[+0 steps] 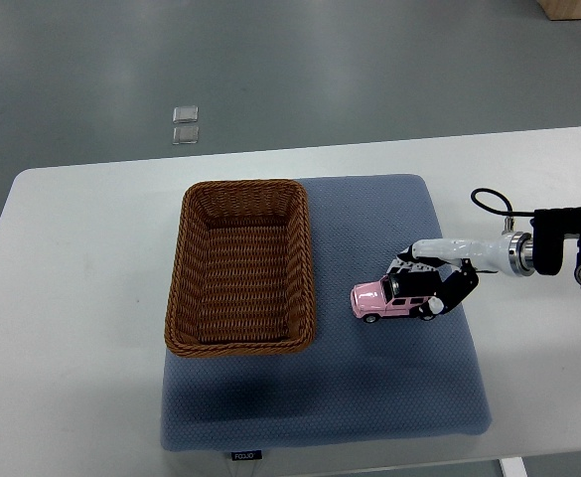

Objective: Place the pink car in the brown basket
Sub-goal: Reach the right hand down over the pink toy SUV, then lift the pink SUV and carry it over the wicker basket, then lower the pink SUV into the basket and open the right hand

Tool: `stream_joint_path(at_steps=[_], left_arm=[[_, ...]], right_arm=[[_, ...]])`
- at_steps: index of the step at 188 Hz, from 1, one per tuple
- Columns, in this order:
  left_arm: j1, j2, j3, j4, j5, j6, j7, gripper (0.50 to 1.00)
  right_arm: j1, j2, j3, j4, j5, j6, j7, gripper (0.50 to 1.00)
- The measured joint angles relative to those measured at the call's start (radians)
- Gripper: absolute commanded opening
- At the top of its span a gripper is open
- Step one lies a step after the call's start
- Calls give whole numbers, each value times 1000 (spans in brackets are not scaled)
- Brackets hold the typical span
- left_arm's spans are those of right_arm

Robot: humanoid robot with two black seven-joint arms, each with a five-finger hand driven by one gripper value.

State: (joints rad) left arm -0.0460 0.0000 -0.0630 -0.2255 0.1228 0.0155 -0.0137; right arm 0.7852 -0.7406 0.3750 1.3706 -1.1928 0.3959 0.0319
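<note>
Nearest the camera, the front edge of the blue mat (320, 417) lies flat on the white desk (72, 298), and everything for the job is on or just above this mat. Toward the left stands the brown basket (240, 346), a woven rectangle, open at the top and with nothing in it. Just to its right, apart from the basket wall, the pink car (394, 297) is held just off the mat, nose pointing left toward the basket. Coming in from the right edge, the right hand (431, 283) is at the car's rear half, its dark fingers (456, 290) curled around the roof and tail; they look closed on the car, though whether the hold is firm cannot be judged from above. No left arm shows. The step in hand seems to be lifting the car and carrying it to the basket. To do it well, the fingers should press on both sides of the body rather than only the back end, since a rear-heavy hold may let the nose drop. The car should then come straight up, high enough to clear the basket's right rim, travel left until it is over the middle of the basket, and be let go low so it does not bounce or roll out
</note>
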Motion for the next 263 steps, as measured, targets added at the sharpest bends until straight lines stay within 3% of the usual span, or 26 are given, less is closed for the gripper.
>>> stream_joint_path(at_steps=[35, 72, 110, 174, 263], left_arm=[[0, 0, 0, 0, 0, 0, 0, 1000], [0, 0, 3, -6, 0, -2, 0, 1000], [0, 0, 3, -8, 0, -2, 0, 1000], [0, 0, 3, -11, 0, -2, 0, 1000], [0, 0, 5, -12, 1, -2, 0, 1000]], right_arm=[[109, -69, 53, 39, 63, 69, 0, 500], [255, -40, 41, 26, 116, 86, -5, 500], [359, 121, -53, -68, 128, 87, -7, 500], [392, 481, -144, -363, 100, 52, -5, 500], [343, 685, -191, -537, 73, -43, 0, 500]])
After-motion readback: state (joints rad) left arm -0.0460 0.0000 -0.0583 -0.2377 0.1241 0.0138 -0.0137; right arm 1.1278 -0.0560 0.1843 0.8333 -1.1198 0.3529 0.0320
